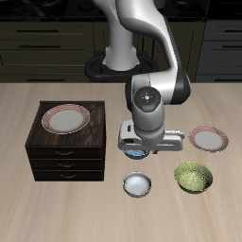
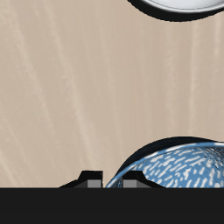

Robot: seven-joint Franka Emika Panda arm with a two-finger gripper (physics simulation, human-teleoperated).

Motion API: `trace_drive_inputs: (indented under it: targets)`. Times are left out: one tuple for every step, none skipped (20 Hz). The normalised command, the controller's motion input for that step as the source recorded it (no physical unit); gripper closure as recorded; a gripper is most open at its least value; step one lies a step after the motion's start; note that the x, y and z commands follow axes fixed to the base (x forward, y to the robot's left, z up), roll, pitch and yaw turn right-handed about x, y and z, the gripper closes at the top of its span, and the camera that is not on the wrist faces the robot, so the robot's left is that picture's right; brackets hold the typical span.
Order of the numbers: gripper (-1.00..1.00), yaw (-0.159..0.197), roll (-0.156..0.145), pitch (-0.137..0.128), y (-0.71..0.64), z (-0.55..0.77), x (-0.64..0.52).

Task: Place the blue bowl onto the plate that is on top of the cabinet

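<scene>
Tool (image 1: 139, 149) low over the blue bowl (image 1: 137, 153) on the surface beside the cabinet (image 1: 66, 151), apparently lining up a rim grasp; fingertips apart, the rim between them; plate (image 1: 66, 118) atop cabinet waiting.

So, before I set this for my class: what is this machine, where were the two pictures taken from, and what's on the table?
It is a simulated robot arm with a two-finger hand. One picture looks down from the front; the other is from a camera on the hand itself. On the table stand a dark cabinet with a pink-rimmed plate on top, a second plate, a green bowl and a white-grey bowl. The hand hovers at the blue bowl; whether it grips it cannot be seen.
</scene>
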Motion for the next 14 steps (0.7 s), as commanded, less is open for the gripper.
trace_drive_inputs:
  targets:
    - [1.0, -0.032, -0.002, -0.002, -0.13, 0.12, -0.02]
    - [1.0, -0.02, -0.001, -0.007, -0.05, 0.09, 0.0]
    - [1.0, -0.002, -0.017, -0.02, -0.07, 0.15, -0.04]
    - [1.0, 0.005, 0.001, -0.007, -0.01, 0.07, -0.03]
    - [1.0, 0.026, -0.029, -0.039, -0.06, 0.25, -0.04]
    - [1.0, 0.028, 0.005, -0.03, 0.04, 0.31, -0.03]
    - [1.0, 0.01, 0.022, -0.088, 0.05, 0.47, -0.12]
    - [1.0, 0.02, -0.032, -0.055, 0.02, 0.39, -0.04]
    - [1.0, 0.034, 0.021, -0.088, 0.05, 0.43, -0.08]
    - [1.0, 0.036, -0.038, -0.053, -0.07, 0.26, -0.03]
    - [1.0, 0.047, -0.043, -0.048, -0.03, 0.38, -0.1]
    - [1.0, 0.02, 0.035, -0.047, 0.02, 0.35, -0.08]
    - [1.0, 0.056, -0.049, -0.084, -0.04, 0.38, -0.03]
    - [1.0, 0.051, -0.002, -0.087, 0.02, 0.34, -0.07]
